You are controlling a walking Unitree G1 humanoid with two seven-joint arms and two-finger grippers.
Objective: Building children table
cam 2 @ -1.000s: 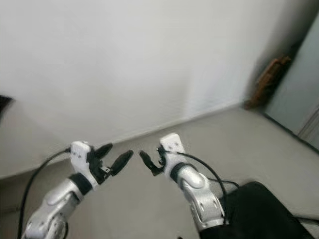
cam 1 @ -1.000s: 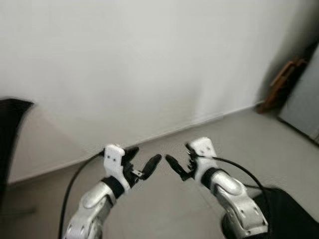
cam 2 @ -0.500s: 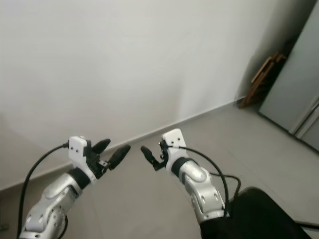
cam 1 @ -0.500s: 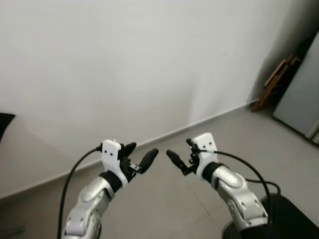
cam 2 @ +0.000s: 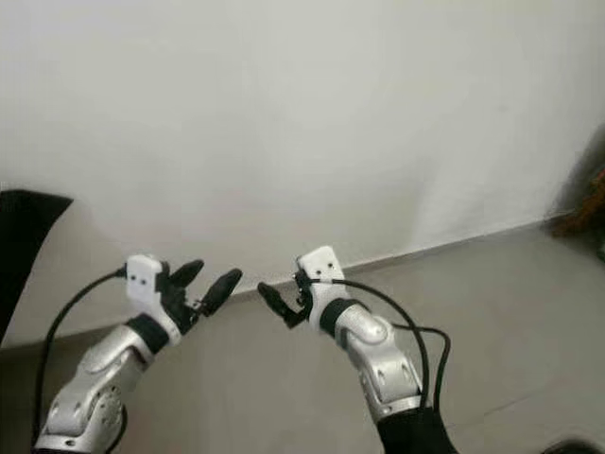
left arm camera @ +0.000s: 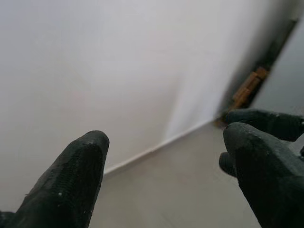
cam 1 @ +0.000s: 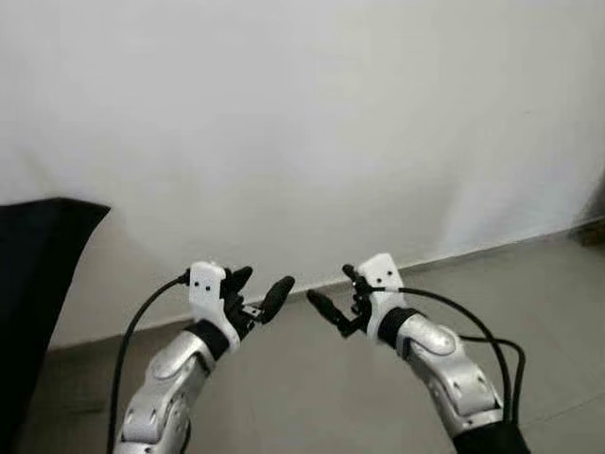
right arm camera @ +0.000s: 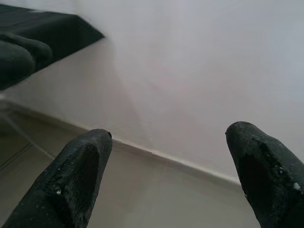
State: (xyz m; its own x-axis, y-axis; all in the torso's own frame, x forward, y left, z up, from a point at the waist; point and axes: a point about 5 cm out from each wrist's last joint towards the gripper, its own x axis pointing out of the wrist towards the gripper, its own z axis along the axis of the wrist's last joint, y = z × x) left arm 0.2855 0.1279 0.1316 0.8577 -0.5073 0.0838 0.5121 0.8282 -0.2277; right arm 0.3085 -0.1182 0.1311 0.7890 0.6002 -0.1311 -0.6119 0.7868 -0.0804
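Both arms are raised in front of me, above a grey tiled floor [cam 1: 312, 407] and facing a plain white wall [cam 1: 302, 123]. My left gripper [cam 1: 260, 287] is open with nothing between its fingers. My right gripper [cam 1: 330, 286] is open too and holds nothing. The two grippers point towards each other, a small gap apart. In the left wrist view the left gripper [left arm camera: 166, 142] frames the wall and floor. In the right wrist view the right gripper [right arm camera: 168, 137] does the same. The edge of a black-covered table shows at the left.
The large black-covered table [cam 1: 38, 284] stands at the left against the wall. A white skirting board [cam 1: 492, 253] runs along the foot of the wall. A brown wooden thing [cam 2: 588, 203] leans at the far right edge. Black cables hang from both wrists.
The whole picture has swung to the left: the black-covered table has come in at the left, and the wooden thing and grey panel have slid off to the right. Both grippers keep their open pose.
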